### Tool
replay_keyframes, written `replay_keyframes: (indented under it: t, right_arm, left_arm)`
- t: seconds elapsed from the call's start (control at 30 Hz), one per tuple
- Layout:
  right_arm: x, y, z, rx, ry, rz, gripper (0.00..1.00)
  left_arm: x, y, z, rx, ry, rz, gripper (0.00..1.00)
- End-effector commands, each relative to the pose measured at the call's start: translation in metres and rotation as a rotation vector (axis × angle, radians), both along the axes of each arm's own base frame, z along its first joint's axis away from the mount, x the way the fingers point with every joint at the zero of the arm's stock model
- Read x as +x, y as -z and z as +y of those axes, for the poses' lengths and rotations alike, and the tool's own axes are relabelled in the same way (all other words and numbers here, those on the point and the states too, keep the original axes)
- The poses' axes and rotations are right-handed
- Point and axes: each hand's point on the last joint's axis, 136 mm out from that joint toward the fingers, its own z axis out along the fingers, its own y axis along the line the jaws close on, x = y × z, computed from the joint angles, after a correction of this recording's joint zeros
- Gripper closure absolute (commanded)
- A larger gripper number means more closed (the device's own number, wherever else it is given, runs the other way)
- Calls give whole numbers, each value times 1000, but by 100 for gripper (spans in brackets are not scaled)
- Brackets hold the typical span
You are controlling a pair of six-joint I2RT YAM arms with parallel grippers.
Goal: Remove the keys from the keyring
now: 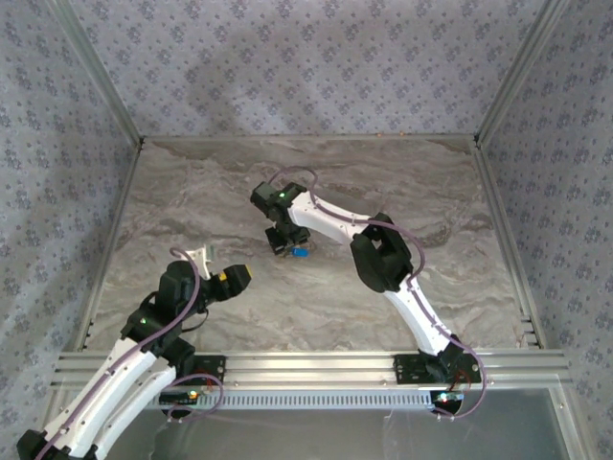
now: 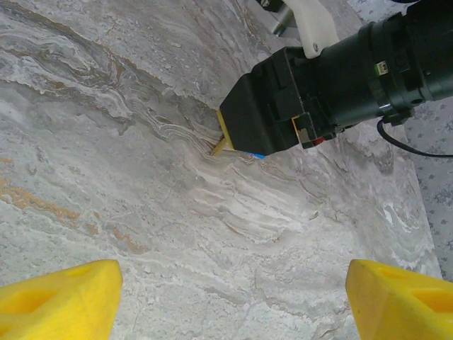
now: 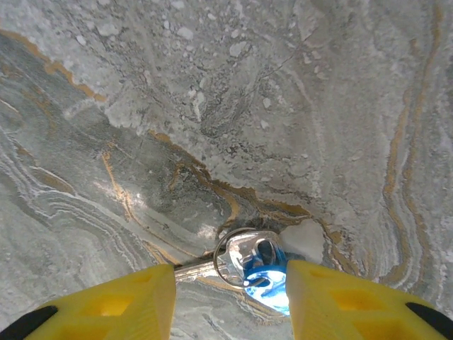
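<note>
Keys (image 3: 263, 273) partly behind right fingers (image 3: 340, 301).

The work surface (image 1: 192, 192) is a flat slab with a grey marbled pattern, pale bands and thin ochre veins, visible from overhead and at close range in both wrist views. It is enclosed at the back and on both sides by walls (image 1: 306, 57) with a lilac-grey covering in a small repeating motif, and slanted aluminium posts (image 1: 96, 67) stand at the rear corners. A slotted aluminium rail (image 1: 316, 364) runs along the near edge, with a pale perforated strip (image 1: 316, 398) directly below it.
</note>
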Motion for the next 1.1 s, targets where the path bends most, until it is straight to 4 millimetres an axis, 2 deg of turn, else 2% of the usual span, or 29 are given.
replay_keyframes:
  t: [0.0,0.17,0.33,0.43,0.53,0.6,0.73,0.8,0.97,1.07]
  right_arm:
    - [-5,7,-6,-61,-27,20,54]
    - [-6,11,-8,-80,-37,22,55]
    - [-5,13,-11,-88,-33,25,67]
    - [-4,11,-10,-81,-28,19,70]
    - [0,7,-10,-70,-16,8,70]
    - [3,5,-11,-62,-6,4,79]
    - [7,-3,-11,-49,0,-13,82]
    - [7,-6,-10,-43,-2,-18,90]
    - [8,-14,-10,-38,-2,-23,91]
    - [10,-20,-10,-28,2,-32,95]
  left_arm:
    - [-1,3,1,1,-6,6,17]
    - [-1,4,2,1,-11,7,17]
    - [-1,6,2,-5,-18,9,17]
    - [0,5,2,-8,-19,5,17]
    - [0,4,1,-8,-16,5,16]
    - [0,3,1,-8,-16,2,16]
    - [1,3,0,-10,-14,4,16]
    - [1,3,0,-11,-12,5,16]
    - [2,2,-2,-15,-8,3,16]
    - [3,1,-3,-15,-4,4,16]
